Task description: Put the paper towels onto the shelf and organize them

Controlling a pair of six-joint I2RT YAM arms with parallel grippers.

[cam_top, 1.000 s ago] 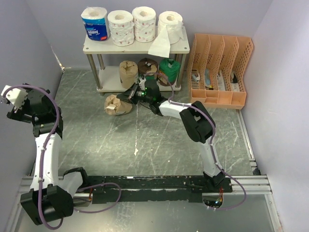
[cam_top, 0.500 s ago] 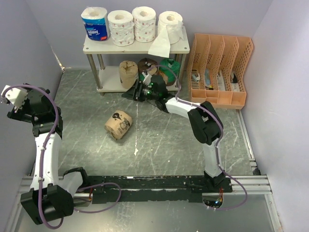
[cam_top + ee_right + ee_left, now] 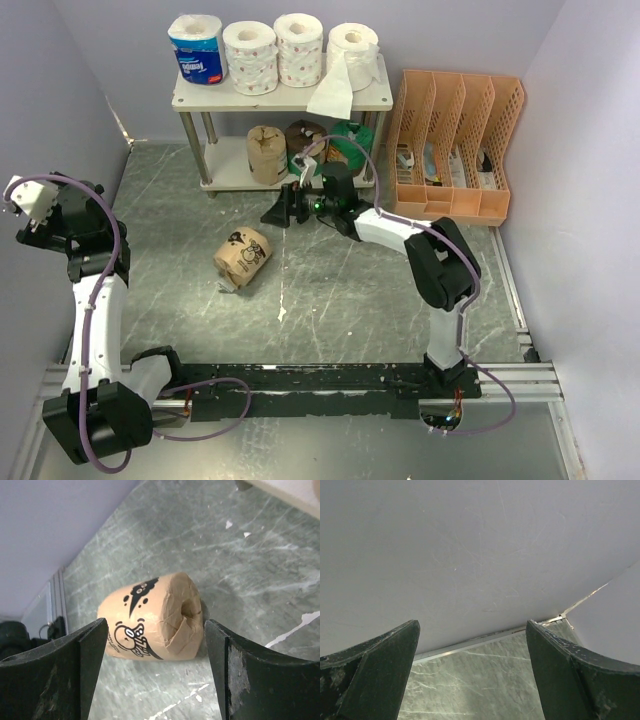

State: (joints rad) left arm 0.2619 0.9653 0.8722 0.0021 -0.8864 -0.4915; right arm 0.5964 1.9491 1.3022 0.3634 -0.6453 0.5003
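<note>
Paper towels (image 3: 249,57) mostly sit on the shelf (image 3: 280,100) by now; four stand in a row on its top board, so they take little room; the white roll (image 3: 353,52) at the end has a loose sheet hanging over the edge. One tan roll (image 3: 243,257) lies on its side on the tabletop (image 3: 330,300), well apart from the shelf; I think it goes up next.

The right pincer (image 3: 280,208) is spread wide and holds nothing; its wrist view shows the tan roll framed between the two fingers but farther off, so it looks aimed to fit around it. The left pincer (image 3: 30,205) is spread too and empty; it faces the wall, likely to stay out of the way.

The top board and the right arm (image 3: 400,235) hide part of the lower board; I can make out a second tan roll (image 3: 265,153), a dark roll (image 3: 305,138) and something green (image 3: 352,140), but I cannot count them for sure.
</note>
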